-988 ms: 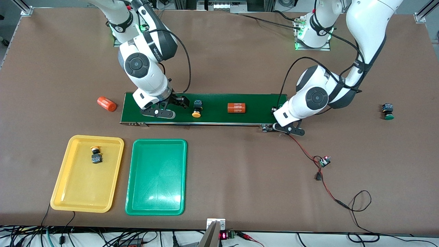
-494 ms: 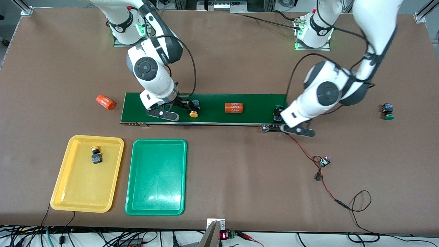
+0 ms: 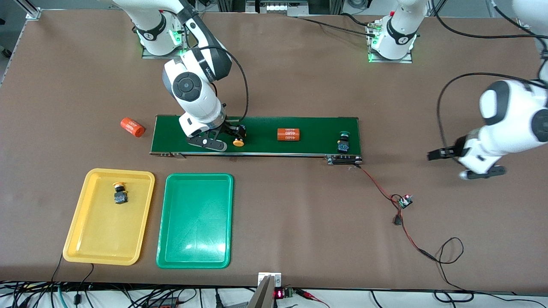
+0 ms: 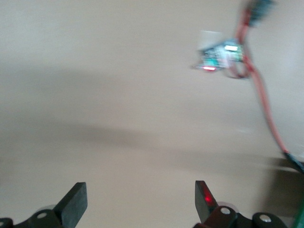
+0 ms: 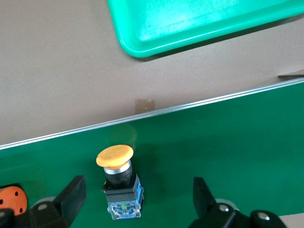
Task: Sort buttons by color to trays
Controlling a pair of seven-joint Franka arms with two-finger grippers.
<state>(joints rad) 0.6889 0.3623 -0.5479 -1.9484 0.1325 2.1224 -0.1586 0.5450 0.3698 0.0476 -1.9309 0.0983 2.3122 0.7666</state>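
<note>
Yellow button (image 3: 238,139) between open right claw (image 3: 231,133) fingers; belt edge (image 3: 257,154) near.

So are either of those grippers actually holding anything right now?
No. The right gripper is open around the yellow button on the conveyor belt, not yet gripping it. The left gripper is open and empty over bare table.

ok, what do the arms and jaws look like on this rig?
Both arms are glossy white with dark grey joint bands and round grey joint caps, and black cables loop along the forearms. The right gripper and left gripper are black with two flat wedge-shaped jaws. Green lights glow at both bases, and the right arm carries small lettering.
</note>
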